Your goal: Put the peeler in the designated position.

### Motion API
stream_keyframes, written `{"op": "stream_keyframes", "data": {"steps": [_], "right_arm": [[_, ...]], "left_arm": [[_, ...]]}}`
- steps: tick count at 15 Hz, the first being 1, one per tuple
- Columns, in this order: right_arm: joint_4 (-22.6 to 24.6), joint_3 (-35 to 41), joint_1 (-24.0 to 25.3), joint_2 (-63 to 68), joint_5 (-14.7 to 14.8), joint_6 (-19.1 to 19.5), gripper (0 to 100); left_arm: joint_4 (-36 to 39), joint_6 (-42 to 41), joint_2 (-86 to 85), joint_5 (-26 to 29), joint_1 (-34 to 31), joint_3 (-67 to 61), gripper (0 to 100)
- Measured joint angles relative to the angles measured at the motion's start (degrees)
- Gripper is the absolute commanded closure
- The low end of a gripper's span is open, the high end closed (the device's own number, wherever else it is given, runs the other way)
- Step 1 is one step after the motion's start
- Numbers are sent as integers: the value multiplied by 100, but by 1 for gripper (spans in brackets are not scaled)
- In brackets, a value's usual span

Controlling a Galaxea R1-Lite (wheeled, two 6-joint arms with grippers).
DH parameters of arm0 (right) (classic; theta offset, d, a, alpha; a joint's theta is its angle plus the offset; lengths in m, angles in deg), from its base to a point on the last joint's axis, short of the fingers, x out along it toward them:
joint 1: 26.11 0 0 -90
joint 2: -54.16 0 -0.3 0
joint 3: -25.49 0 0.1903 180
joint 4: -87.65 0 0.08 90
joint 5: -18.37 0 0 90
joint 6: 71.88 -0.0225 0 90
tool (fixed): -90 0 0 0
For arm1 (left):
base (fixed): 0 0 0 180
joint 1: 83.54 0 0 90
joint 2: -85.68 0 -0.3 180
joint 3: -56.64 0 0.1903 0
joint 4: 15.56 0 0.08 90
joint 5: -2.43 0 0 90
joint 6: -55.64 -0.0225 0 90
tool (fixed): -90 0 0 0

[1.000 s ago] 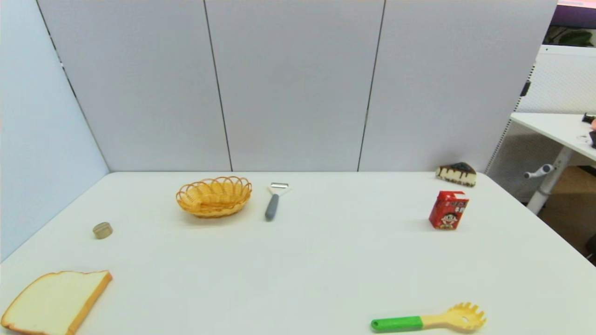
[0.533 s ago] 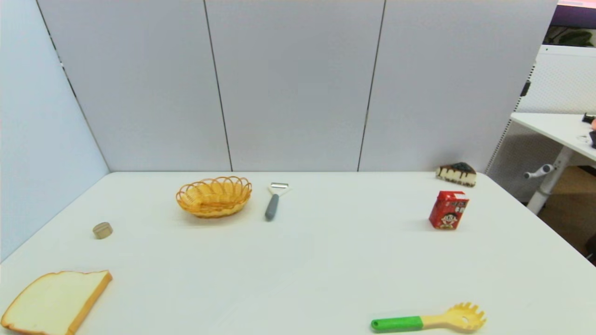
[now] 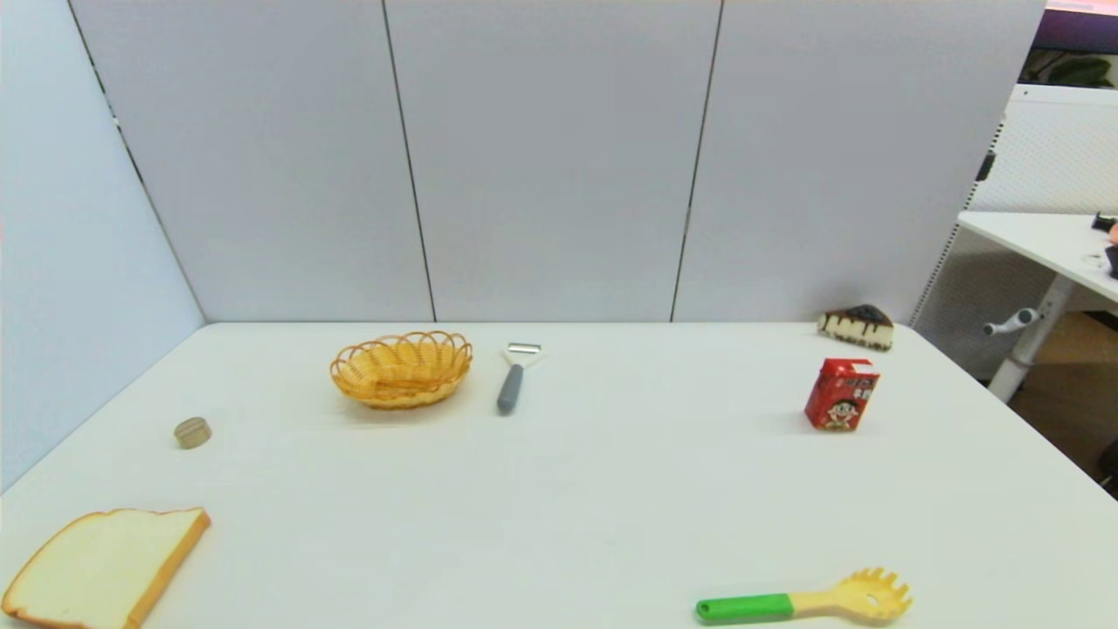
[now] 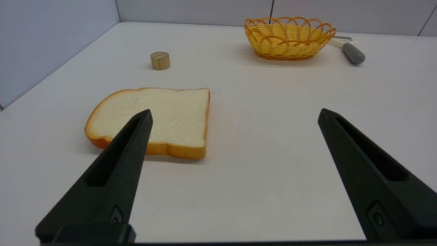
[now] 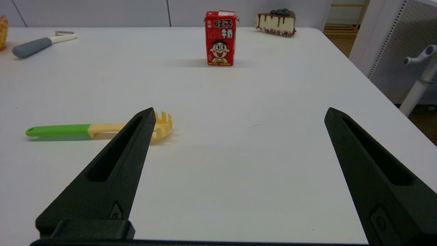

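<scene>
Nothing has moved since a second ago: every object on my smooth white table (image 3: 611, 489) lies exactly where it did, and neither of my arms has entered the head view.

My left gripper (image 4: 234, 114) hangs low over the near edge with its two tapered black fingers spread wide and nothing between them; my right gripper (image 5: 237, 112) does the same on the other side, also gaping and unloaded. Only the wrist views show these claws.

I place everything from the woven yellow wicker basket (image 3: 401, 368), oval with a looped rim. Nearest me, well to the basket's near left, lies a flat slice of white bread with a tan crust (image 4: 153, 119), soft-looking and matte, directly ahead of my left fingers. Far to the basket's near right lies a plastic pasta spoon with a green handle and toothed yellow head (image 3: 803, 602), just beyond one right finger. A short tan wooden cylinder (image 3: 192, 432) stands left of the basket, a little nearer me.

The small Y-shaped peeler with a grey cylindrical handle, white fork and thin metal blade (image 3: 512, 378) lies flat just right of the basket, apart from it, blade end away from me. In the left wrist view the basket hides at most a small part of its head.

Well right of the basket stands a red cartoon-printed drink carton (image 3: 840, 394), and behind it a wedge of chocolate-topped cake (image 3: 857, 327) at the table's far edge. Open tabletop lies between my claws and the peeler.
</scene>
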Motion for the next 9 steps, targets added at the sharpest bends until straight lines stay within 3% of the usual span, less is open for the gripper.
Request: {"op": "stream_keyframes", "data": {"steps": [9], "right_arm": [[-7, -1, 0, 0, 0, -16, 0]], "left_arm": [[-2, 0, 5, 2, 0, 0, 0]]}}
